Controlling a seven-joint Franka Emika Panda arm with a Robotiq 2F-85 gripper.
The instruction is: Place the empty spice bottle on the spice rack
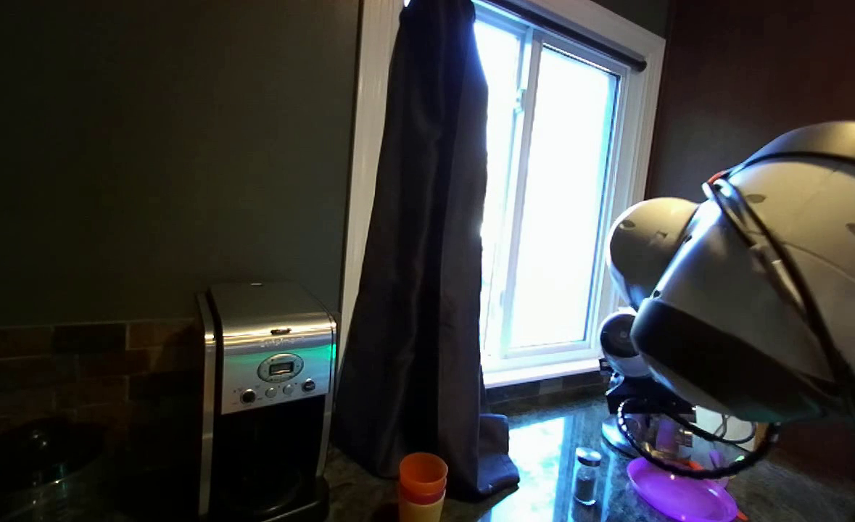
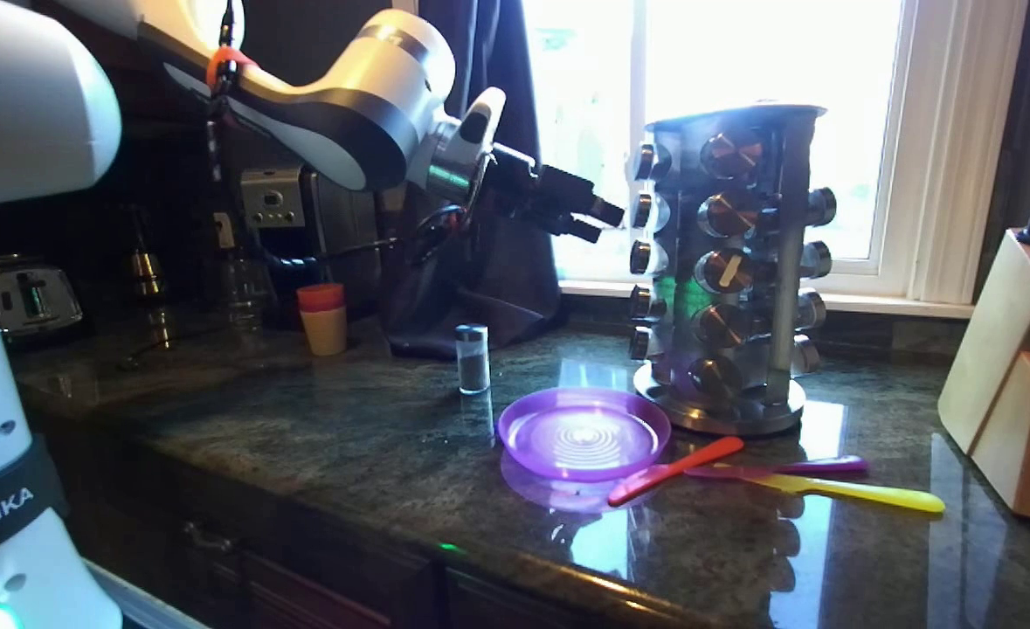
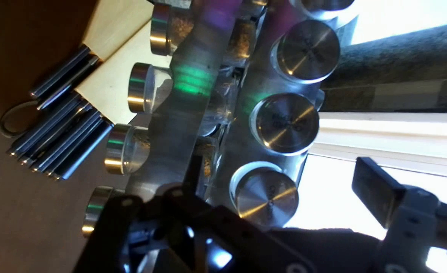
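In an exterior view, nested red and pale orange cups (image 2: 324, 325) are seen at the left, toward the back edge of the dark, polished stone bench (image 2: 375, 428). The small, clear glass spice bottle (image 2: 472, 360) with a silver lid is stood upright, well in from the front edge; whether it is empty cannot be told. Above, the black, two-fingered hand (image 2: 597, 222) is held, its fingers spread wide in the wrist view. A shallow purple plastic plate (image 2: 584, 432) is set closer to the front edge. The tall, round-based metal spice rack (image 2: 682, 279), loaded with silver-lidded glass jars (image 2: 724, 271), is placed nearer the back edge and is faced by the hand. A pale wooden knife block (image 2: 995, 367) is seen at the right.
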